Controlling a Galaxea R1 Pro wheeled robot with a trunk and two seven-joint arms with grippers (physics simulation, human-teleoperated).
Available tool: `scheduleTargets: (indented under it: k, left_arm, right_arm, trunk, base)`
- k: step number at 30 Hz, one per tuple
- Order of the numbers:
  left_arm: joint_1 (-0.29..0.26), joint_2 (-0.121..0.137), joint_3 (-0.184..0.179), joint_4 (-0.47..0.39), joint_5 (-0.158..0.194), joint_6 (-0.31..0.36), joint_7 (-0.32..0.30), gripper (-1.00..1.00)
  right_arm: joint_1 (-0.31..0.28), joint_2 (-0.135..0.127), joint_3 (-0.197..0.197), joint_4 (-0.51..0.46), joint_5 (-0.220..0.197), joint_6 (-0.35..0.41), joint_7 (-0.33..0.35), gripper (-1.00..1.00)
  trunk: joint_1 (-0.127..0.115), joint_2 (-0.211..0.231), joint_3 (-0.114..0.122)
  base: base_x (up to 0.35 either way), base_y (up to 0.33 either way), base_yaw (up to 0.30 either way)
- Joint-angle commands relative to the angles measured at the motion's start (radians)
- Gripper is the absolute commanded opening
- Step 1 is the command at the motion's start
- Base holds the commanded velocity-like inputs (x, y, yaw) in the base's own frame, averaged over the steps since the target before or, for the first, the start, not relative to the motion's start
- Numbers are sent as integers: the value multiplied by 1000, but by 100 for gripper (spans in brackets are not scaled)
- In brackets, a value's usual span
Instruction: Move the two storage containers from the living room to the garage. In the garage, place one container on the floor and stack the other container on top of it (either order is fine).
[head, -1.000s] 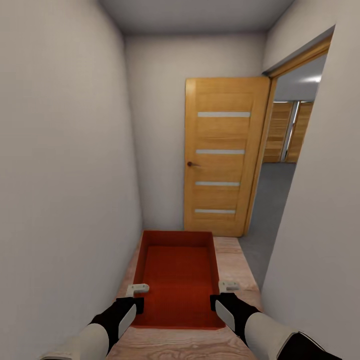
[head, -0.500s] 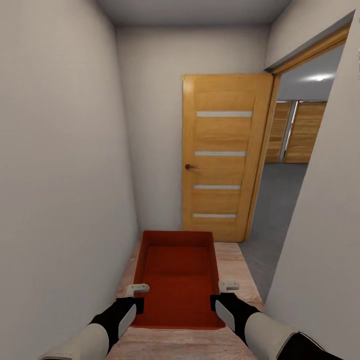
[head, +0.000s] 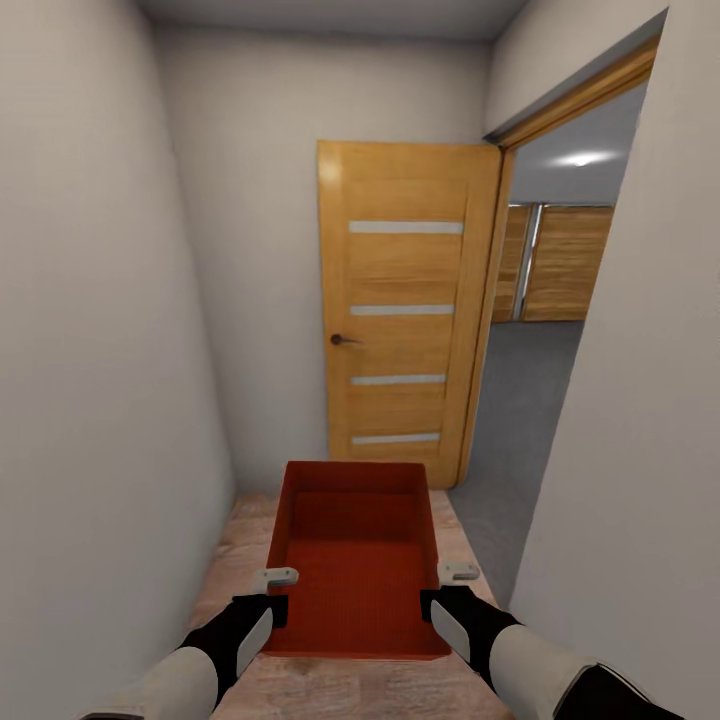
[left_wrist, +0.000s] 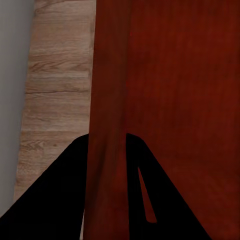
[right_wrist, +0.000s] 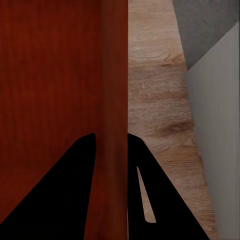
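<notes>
Two End Effectors Carry Orange-Red Bin Down Narrow Hallway

One storage container, an open orange-red bin, hangs between the robot's arms above light wood plank flooring in a tight, pale-walled corridor. The left end effector pinches the bin's left wall, one finger outside and one inside the rim. The right end effector clamps the opposite wall the same way, its fingers straddling the rim. Ahead, a wooden door with four pale horizontal strips stands open against the end wall. Through the doorway to the right, a dark grey floor stretches toward wood-plank panels.
</notes>
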Motion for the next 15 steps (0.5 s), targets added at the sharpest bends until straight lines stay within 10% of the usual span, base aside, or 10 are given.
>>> scheduleTargets:
  k: [1, 15]
  left_arm:
    - [1, 5, -8, 1, -8, 8, 11, -100]
    - [1, 6, -8, 1, -8, 11, 7, -100]
  right_arm:
    - [-1, -2, -8, -2, 33, -40, -10, -100]
    - [-1, -2, -8, -2, 32, -40, -10, -100]
  trunk:
    - [1, -1, 0]
    - [1, -1, 0]
  base:
    - [323, 0, -35]
    - [322, 55, -4]
